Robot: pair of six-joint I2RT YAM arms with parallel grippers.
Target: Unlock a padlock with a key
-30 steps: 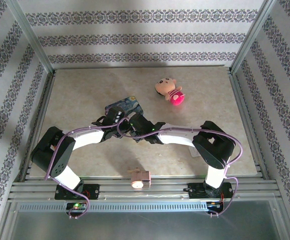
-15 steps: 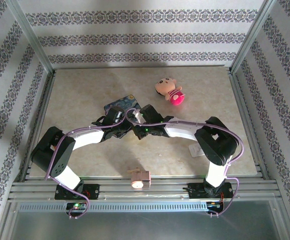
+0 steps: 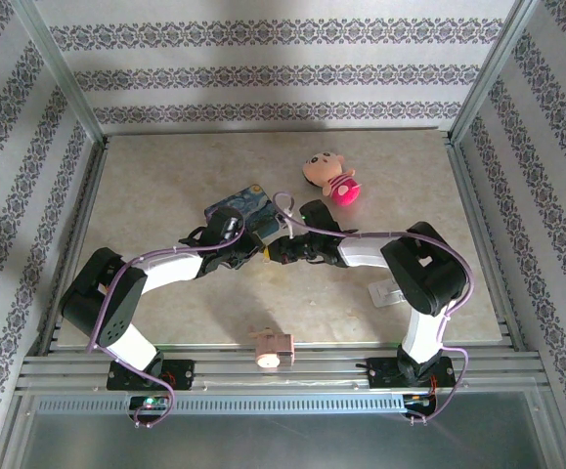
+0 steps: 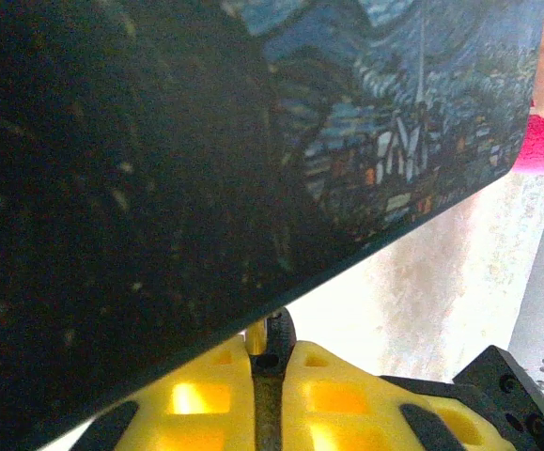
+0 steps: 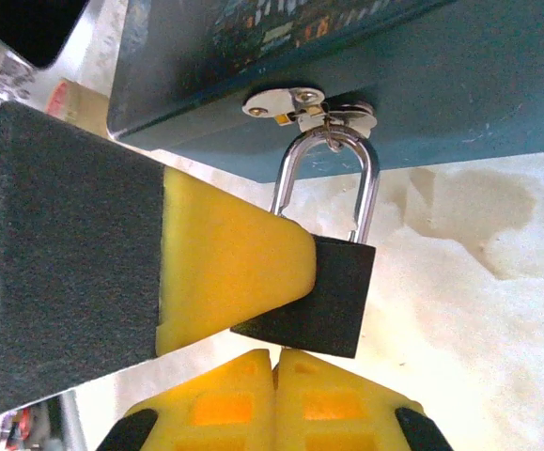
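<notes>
Hanging at the blue tin's (image 5: 459,85) 6 o'clock edge, the padlock (image 5: 323,291) is touching the left gripper's (image 4: 264,376) fingertip (image 5: 225,272) at 9 o'clock; that gripper is pinching the padlock's body, while the right gripper's (image 5: 273,371) 2 fingers are pressing together.

Blue painted tin (image 3: 241,207) lies just beyond my right hand (image 3: 275,250); a pink plush doll (image 3: 328,176) sits farther off to its right.

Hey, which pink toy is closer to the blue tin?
The doll with the big head, up and right of the tin; the other toy sits far off on the front rail.
</notes>
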